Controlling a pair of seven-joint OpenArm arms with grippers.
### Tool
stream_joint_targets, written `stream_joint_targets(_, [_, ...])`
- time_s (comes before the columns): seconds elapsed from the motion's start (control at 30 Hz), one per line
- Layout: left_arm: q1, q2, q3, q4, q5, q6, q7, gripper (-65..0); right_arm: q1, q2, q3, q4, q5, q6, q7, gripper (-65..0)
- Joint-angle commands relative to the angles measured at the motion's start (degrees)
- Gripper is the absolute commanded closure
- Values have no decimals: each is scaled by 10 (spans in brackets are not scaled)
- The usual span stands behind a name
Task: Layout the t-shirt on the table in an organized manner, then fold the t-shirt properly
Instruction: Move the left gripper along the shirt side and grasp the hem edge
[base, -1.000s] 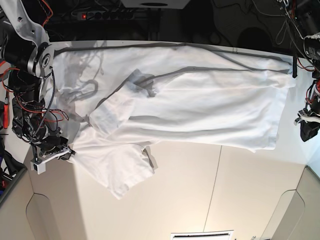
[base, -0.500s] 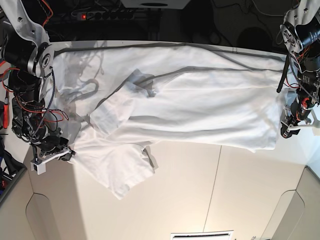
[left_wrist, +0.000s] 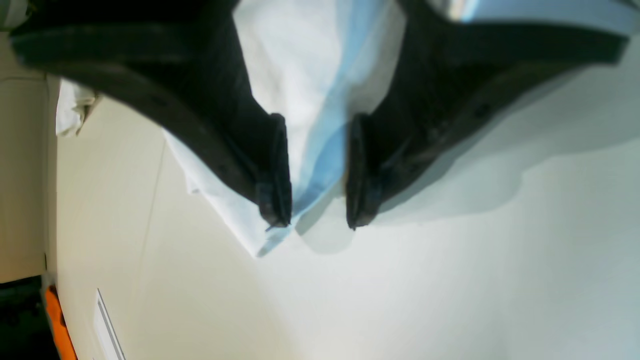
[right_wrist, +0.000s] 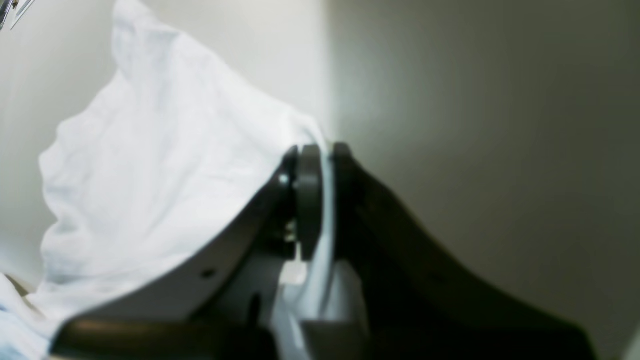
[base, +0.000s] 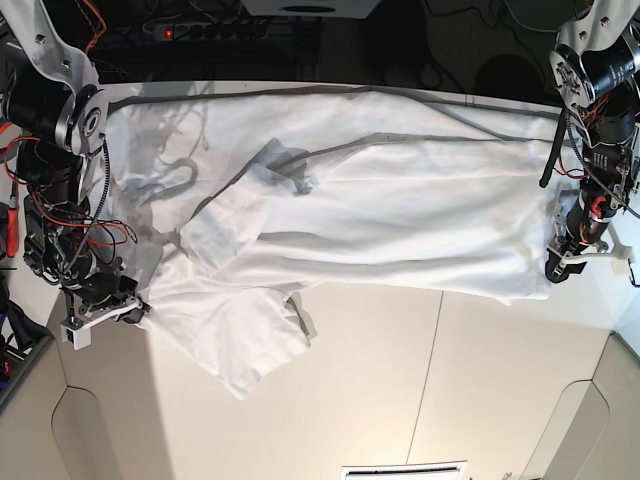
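Lying crumpled across the far part of one off-white table (base: 400, 400) was one white t-shirt (base: 380, 200). At the shirt's left edge, the right gripper (base: 135, 308) pinched its cloth; at its right edge, the left gripper (base: 556, 268) hovered, jaws apart.

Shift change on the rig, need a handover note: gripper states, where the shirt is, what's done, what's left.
Right gripper: shut on a pinched edge of the t-shirt.
Left gripper: open, poised over the shirt's corner, nothing held.
T-shirt: spread across the table's far side, body mostly flat; the end by the right gripper is bunched and creased.
Done: rough spread only.
Left: grasp the corner with the left gripper, pull flat, smooth the sleeves, then all folds.
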Motion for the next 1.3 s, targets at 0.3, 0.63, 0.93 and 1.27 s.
stream_joint_targets(0.3, [-10,-8,56,6,33,-73,-44,-244,17,7,0,10,11,7,14,0])
stream_joint_targets(0.63, [-11,-9,109,8,43,-52,-76,-274,17,7,0,10,11,7,14,0])
stream_joint_targets(0.93, [-10,-19,109,12,138,-53,-212,-274,17,7,0,10,11,7,13,0])
stream_joint_targets(1.27, [-10,-19,109,12,166,29,-187,-346,17,7,0,10,11,7,14,0])
